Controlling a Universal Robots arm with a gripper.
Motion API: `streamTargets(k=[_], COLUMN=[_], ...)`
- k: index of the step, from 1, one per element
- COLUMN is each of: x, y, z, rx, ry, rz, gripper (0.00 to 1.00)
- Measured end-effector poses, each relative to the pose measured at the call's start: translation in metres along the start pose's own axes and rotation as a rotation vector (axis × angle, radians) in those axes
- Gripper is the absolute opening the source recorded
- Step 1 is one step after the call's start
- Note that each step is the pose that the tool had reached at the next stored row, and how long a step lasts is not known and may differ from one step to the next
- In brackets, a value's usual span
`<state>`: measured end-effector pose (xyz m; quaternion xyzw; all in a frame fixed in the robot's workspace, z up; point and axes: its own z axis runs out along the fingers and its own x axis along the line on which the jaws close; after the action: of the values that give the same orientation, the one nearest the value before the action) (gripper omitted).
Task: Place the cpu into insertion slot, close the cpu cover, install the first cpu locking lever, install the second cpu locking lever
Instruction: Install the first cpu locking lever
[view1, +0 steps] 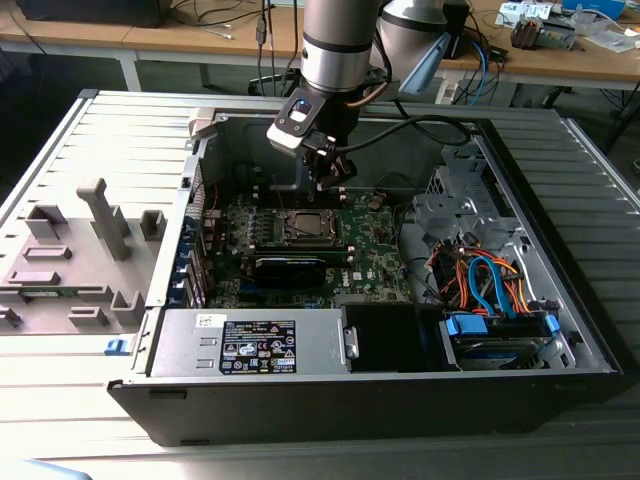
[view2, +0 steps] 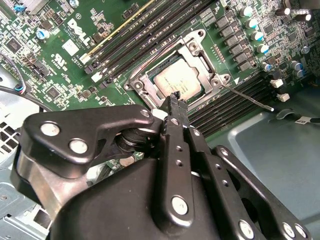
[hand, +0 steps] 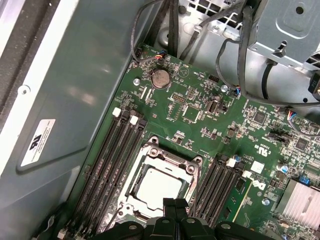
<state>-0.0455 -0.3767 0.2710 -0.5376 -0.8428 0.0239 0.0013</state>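
The cpu (view2: 178, 81) (hand: 159, 185) lies flat in the insertion slot (view1: 305, 228) on the green motherboard, its silver-grey top showing. The cpu cover (view2: 196, 46) (hand: 171, 156) lies down around it as a silvery frame. A thin metal lever (view2: 248, 96) sticks out sideways from the socket's corner, over the memory slots. My gripper (view2: 176, 99) (hand: 175, 204) (view1: 331, 180) hangs just above the socket's edge, its black fingers pressed together with nothing between them.
Long black memory slots (hand: 115, 155) flank the socket on both sides. A black card (view1: 290, 268) sits in front of the socket. Cables and a drive cage (view1: 495, 285) fill the case at the exterior view's right. The power supply (view1: 250, 342) lies along the front. Grey fixtures (view1: 100, 215) stand outside.
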Motion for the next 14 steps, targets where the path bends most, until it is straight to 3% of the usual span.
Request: streamTargets(k=[14], x=[0.0], y=[0.0], z=[0.0], rx=[-0.0002], ry=[-0.0004], rz=[-0.008], gripper=[0.11])
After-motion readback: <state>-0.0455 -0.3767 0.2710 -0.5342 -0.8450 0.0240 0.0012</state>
